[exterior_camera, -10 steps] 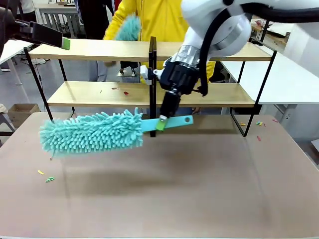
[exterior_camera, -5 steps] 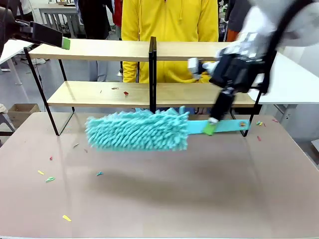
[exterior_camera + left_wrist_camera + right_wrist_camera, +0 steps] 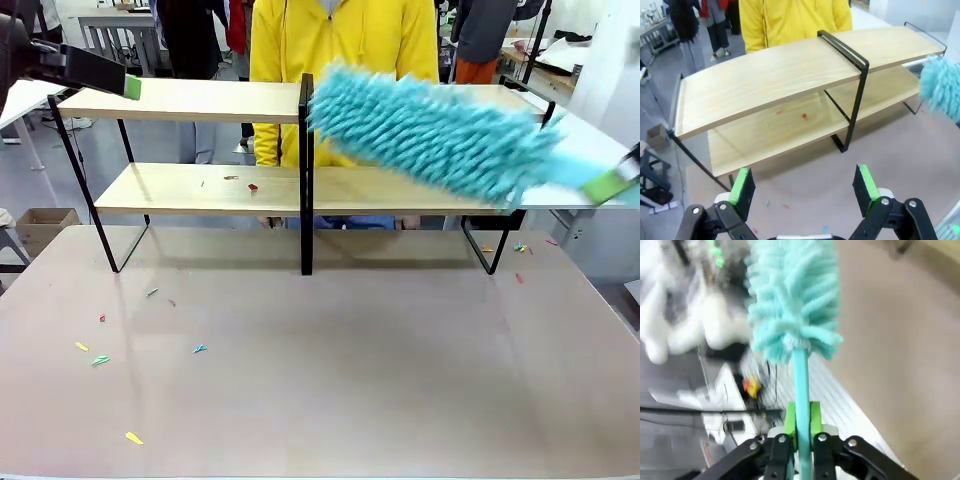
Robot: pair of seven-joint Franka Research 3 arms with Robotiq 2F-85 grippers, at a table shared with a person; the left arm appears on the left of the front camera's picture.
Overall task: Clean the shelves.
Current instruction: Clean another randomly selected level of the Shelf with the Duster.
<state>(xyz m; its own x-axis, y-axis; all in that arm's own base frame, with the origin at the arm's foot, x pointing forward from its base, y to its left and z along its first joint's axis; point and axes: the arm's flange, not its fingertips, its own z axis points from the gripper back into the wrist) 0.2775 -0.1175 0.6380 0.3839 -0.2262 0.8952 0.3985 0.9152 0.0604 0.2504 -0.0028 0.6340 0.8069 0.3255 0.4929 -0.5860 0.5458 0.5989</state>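
The shelves (image 3: 200,100) stand at the table's far side: two long light wooden boards in a thin black frame with a black centre post. My right gripper (image 3: 608,186) is at the picture's right edge, shut on the teal handle of a fluffy teal duster (image 3: 430,135). The duster head hangs tilted in the air before the shelves' right half. The right wrist view shows my right gripper (image 3: 801,425) clamped on the handle below the duster (image 3: 790,300). My left gripper (image 3: 804,185) is open and empty, in front of the shelves (image 3: 770,75), by their upper left end (image 3: 130,88).
A person in a yellow top (image 3: 340,40) stands behind the shelves. A small red scrap (image 3: 252,186) lies on the lower board. Several coloured paper scraps (image 3: 100,360) lie on the brown table (image 3: 350,400) at the left, a few more (image 3: 518,247) at the right.
The right arm swung the duster from low over the table's left, rightward and up to the shelves' right half. More scraps now lie on the table's left. The left gripper stayed put.
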